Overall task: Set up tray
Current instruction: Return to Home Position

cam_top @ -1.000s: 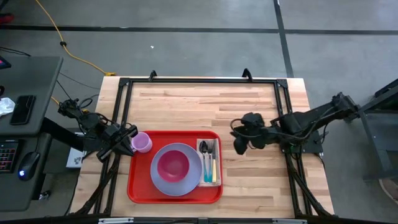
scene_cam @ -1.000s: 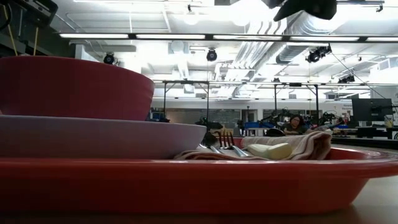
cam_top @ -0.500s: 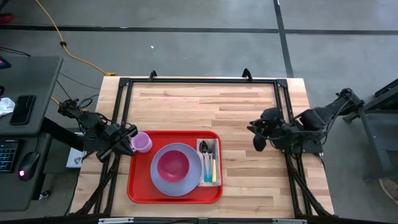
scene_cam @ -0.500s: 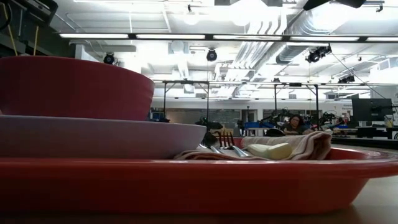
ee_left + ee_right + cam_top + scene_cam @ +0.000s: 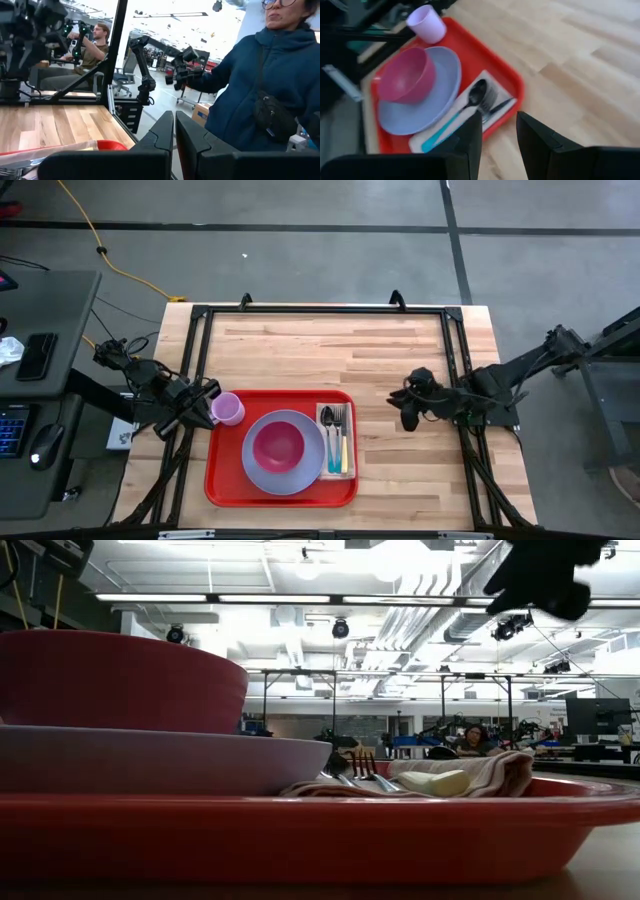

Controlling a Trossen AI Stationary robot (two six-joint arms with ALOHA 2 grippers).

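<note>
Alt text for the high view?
Red tray on a wooden table holds a pink bowl on a purple plate, a lilac cup, and cutlery on a napkin. Right claw hovers to its right; left claw sits by the cup.

Low view: large flat red plastic tray (image 5: 300,840) cut off at both sides. Deep-pink round bowl (image 5: 120,680) and lavender round plate (image 5: 150,762) cut off at left. Cutlery on folded tan cloth napkin (image 5: 485,775), dark fork tines (image 5: 360,762), cream knife handle and silver parts show. Left wrist view: tray mostly hidden behind left gripper (image 5: 174,115).
</note>
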